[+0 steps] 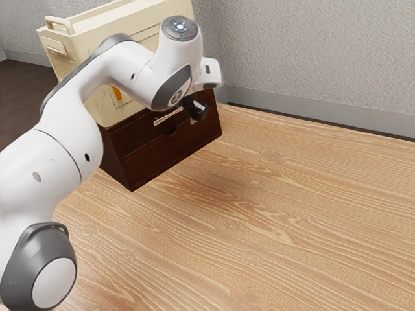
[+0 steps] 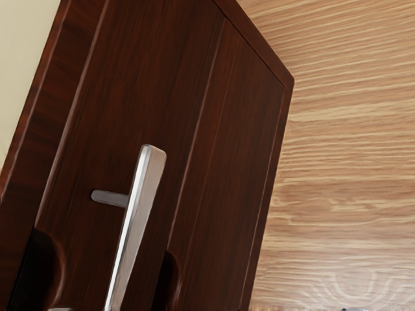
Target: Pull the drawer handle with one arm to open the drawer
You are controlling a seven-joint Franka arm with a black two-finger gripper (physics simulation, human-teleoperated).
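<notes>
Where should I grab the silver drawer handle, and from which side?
I'd take the silver handle by its bar, near the middle, coming straight at the drawer front and closing from above and below: the bar runs along the front, and a post holds it off, likely leaving room behind.

Silvery bar handle (image 2: 137, 223) on the dark brown drawer front (image 2: 162, 84), beside pale wood-grained tabletop (image 2: 350, 149).

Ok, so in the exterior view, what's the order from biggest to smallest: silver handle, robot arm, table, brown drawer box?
1. The table
2. The robot arm, though being near the camera may help it
3. The brown drawer box
4. The silver handle
</notes>
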